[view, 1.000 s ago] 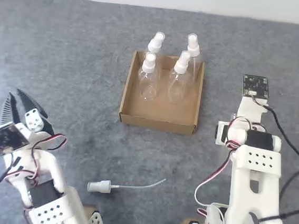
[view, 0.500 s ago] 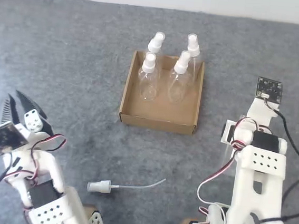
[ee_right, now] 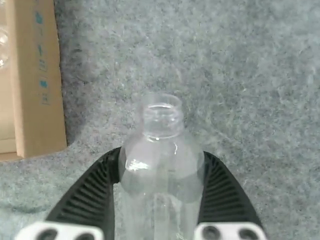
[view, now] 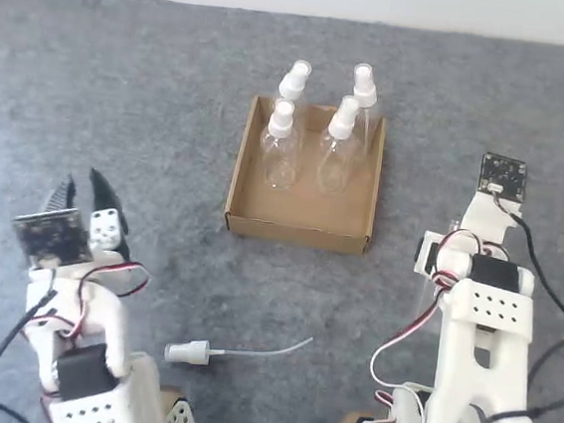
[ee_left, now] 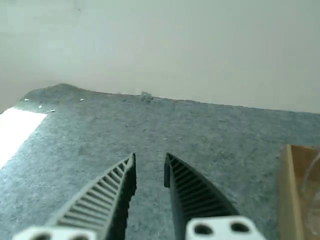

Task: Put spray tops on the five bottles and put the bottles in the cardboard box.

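The cardboard box (view: 301,218) sits mid-table. Inside stand two bottles with white spray tops (view: 280,146) (view: 338,145), and two more capped bottles (view: 296,78) (view: 364,82) rise at its far wall. A loose spray top (view: 189,352) with its long thin tube lies on the carpet in front of the box. My right gripper (ee_right: 161,155) is shut on a clear, uncapped bottle (ee_right: 161,125), held to the right of the box (ee_right: 35,75). My left gripper (view: 89,188) (ee_left: 150,165) hovers at the left, open by a narrow gap and holding nothing.
Grey carpet covers the table, with a pale wall along the far side. The box edge (ee_left: 292,190) shows beside the left gripper's fingers. The right arm's body (view: 482,311) stands at the front right, the left arm's base (view: 95,393) at the front left.
The left arm has swung right, toward the middle of the table, and its fingers stand slightly further apart. The right arm shifted slightly right a second ago and has since held still.
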